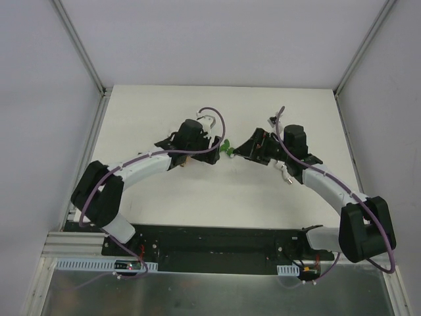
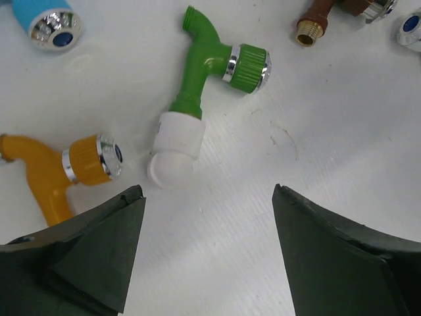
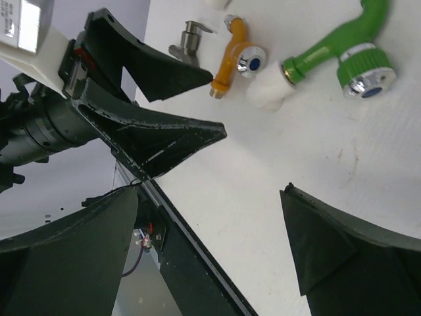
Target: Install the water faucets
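The green faucet (image 2: 204,72) lies flat on the white table with a white pipe fitting (image 2: 174,148) on its threaded end. It also shows in the right wrist view (image 3: 329,49) and in the top view (image 1: 227,147). My left gripper (image 2: 207,191) is open and empty, just short of the fitting. My right gripper (image 3: 210,191) is open and empty, facing it from the other side. An orange faucet (image 2: 46,174), a blue faucet (image 2: 46,20) and a reddish-brown faucet (image 2: 316,20) lie around. A grey metal faucet (image 3: 187,43) lies beyond the orange one (image 3: 233,59).
The left gripper's fingers (image 3: 158,131) reach into the right wrist view, close to the right gripper. A chrome and blue handle cap (image 2: 411,29) shows at the edge. The table's dark front rail (image 1: 210,240) runs along the near side. Small parts (image 1: 279,115) lie behind the right arm.
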Controlling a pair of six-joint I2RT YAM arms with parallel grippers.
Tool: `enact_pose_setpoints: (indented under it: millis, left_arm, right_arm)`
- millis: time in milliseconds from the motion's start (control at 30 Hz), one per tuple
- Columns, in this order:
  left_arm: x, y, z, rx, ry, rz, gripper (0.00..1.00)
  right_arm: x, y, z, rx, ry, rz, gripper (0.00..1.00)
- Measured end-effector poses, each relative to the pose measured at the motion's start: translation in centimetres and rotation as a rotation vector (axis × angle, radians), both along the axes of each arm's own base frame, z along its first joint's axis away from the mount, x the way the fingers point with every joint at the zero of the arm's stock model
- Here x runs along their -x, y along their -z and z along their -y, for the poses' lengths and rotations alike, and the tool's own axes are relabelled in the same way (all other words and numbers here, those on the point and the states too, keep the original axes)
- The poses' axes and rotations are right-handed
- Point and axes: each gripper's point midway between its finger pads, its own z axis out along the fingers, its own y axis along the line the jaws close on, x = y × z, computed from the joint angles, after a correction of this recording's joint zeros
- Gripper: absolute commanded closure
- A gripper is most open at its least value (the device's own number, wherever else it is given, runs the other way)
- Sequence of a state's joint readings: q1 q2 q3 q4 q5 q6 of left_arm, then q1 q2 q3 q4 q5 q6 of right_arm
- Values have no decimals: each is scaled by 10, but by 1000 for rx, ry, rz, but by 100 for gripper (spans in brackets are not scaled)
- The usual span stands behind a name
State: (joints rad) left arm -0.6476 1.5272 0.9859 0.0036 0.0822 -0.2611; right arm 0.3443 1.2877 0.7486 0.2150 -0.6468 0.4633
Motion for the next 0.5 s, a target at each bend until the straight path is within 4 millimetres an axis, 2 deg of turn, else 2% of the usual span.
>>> enact_pose_setpoints:
  millis: [100,267,400,500]
  left_arm:
    - [-14,12,11,-45,49,6,30]
    - [-32,40,19,-132,89,-20,35]
    - [-43,62,20,-201,101,-40,36]
    - [-46,75,17,-243,107,-58,42]
  right_arm:
    - [3,18,11,26,28,-66,1]
    - [7,38,25,99,89,-105,1]
    - [9,38,35,139,126,-68,1]
    - [7,35,40,160,152,-32,2]
